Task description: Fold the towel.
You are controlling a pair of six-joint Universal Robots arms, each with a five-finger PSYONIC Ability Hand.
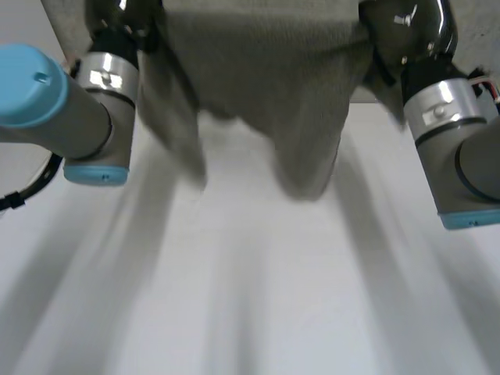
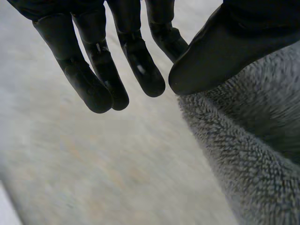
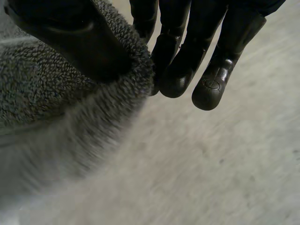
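Aloft, towel (image 1: 266, 86) spans sideways, pinched by left hand (image 2: 220, 47), right hand (image 3: 79, 42).

Rough grey cloth among smooth machine parts

The towel (image 1: 266, 78) is thick terry cloth, matt, with small rough loops. The left hand (image 2: 93, 84) and the right hand (image 3: 206, 56), both touching the towel, look like hard black plastic, smooth with a weak shine. Below the towel, the table (image 1: 250, 305) is white, smooth and matt. At each side of the towel, the left arm (image 1: 98, 109) and the right arm (image 1: 449, 148) have grey metal-looking joints and softly glossy light-blue caps.
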